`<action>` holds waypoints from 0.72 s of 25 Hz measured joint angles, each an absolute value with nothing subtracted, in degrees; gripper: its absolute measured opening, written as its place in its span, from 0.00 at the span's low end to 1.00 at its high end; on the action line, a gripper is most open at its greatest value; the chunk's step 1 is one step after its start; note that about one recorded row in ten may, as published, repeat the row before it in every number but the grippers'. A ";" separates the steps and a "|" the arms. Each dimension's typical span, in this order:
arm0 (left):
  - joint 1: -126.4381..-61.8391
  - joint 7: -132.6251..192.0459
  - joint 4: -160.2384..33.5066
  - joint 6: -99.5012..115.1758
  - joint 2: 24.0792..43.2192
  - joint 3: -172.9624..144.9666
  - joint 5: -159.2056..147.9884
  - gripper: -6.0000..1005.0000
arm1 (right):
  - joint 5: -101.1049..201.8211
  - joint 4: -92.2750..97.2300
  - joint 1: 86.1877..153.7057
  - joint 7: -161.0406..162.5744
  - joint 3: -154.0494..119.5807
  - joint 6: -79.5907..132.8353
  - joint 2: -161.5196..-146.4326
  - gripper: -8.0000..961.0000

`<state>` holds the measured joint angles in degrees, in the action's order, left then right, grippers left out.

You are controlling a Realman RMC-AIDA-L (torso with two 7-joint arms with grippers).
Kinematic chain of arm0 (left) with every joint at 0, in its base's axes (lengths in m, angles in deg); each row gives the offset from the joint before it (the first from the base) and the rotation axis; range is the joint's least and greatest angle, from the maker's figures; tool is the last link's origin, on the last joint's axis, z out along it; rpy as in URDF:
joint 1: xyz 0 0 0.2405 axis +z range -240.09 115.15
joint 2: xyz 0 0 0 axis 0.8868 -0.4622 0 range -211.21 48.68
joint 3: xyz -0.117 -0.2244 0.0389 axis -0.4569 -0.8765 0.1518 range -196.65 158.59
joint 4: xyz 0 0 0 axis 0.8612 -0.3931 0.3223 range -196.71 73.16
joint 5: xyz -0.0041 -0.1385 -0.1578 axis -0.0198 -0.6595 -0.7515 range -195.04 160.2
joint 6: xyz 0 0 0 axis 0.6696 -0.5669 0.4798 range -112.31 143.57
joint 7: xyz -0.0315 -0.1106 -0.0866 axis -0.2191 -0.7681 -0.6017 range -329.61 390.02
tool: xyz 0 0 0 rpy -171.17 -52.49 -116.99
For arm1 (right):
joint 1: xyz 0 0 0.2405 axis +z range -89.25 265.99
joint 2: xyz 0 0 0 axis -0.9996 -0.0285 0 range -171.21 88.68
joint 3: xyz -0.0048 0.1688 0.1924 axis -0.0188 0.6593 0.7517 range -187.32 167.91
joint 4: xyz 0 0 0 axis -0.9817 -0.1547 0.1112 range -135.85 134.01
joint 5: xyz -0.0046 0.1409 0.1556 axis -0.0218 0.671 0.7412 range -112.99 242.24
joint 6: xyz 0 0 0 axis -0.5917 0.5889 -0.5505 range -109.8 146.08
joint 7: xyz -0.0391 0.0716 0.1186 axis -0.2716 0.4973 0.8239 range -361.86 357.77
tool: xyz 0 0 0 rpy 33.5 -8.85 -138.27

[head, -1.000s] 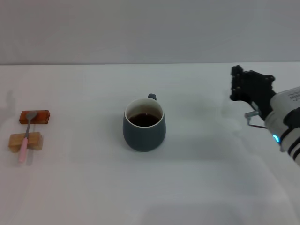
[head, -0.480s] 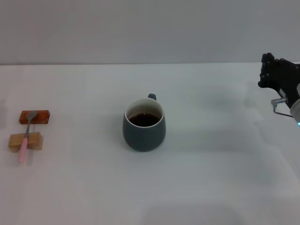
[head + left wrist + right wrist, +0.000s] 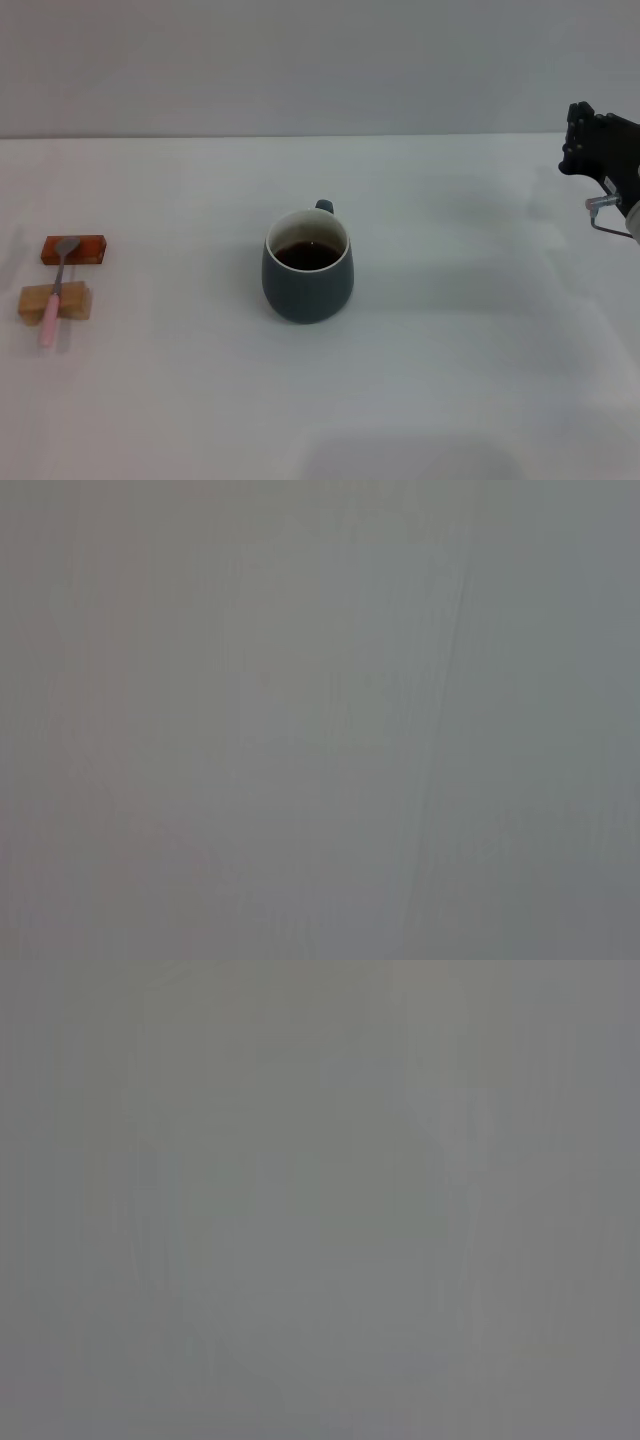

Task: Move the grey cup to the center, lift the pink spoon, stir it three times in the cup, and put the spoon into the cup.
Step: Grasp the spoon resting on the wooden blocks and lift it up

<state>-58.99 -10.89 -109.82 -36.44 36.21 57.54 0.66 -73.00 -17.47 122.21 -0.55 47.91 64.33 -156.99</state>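
I see the cup point(image 3: 308, 266) mid-desk point(image 3: 450, 380), its handle at twelve o'clock. Far out at nine, the spoon point(image 3: 56, 286) lies across two blocks, the far block point(image 3: 74, 249) under its bowl, the near block point(image 3: 55, 301) under its handle.

The head view looks forward and down from above onto the white table point(image 3: 450, 380), the cup point(image 3: 307, 266) mid-frame and a back wall across the top. Both wrist views show only blank grey, sharing nothing recognisable with it.
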 joint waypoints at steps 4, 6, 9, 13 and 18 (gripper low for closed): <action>-56.78 -11.24 -111.05 -36.06 36.38 57.77 2.50 0.81 | -73.01 -17.31 122.71 -0.59 48.88 63.67 -156.92 0.04; -55.10 -11.33 -112.45 -35.05 36.50 58.57 3.44 0.84 | -73.01 -17.10 122.92 -0.67 49.08 63.58 -156.92 0.04; -53.51 -11.29 -114.20 -32.26 36.62 59.95 4.08 0.84 | -72.93 -16.91 123.24 -0.78 49.50 63.31 -156.92 0.04; -52.09 -11.52 -115.22 -30.29 36.64 61.54 4.35 0.84 | -72.99 -16.70 124.07 -1.07 50.42 62.37 -156.93 0.04; -48.95 -12.20 -117.99 -29.07 36.75 65.14 4.18 0.84 | -72.98 -16.70 124.62 -1.11 50.48 62.08 -156.93 0.04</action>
<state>-48.95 -12.20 -117.99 -29.07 36.75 65.14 4.18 -72.98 -16.70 124.62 -1.11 50.48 62.08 -156.93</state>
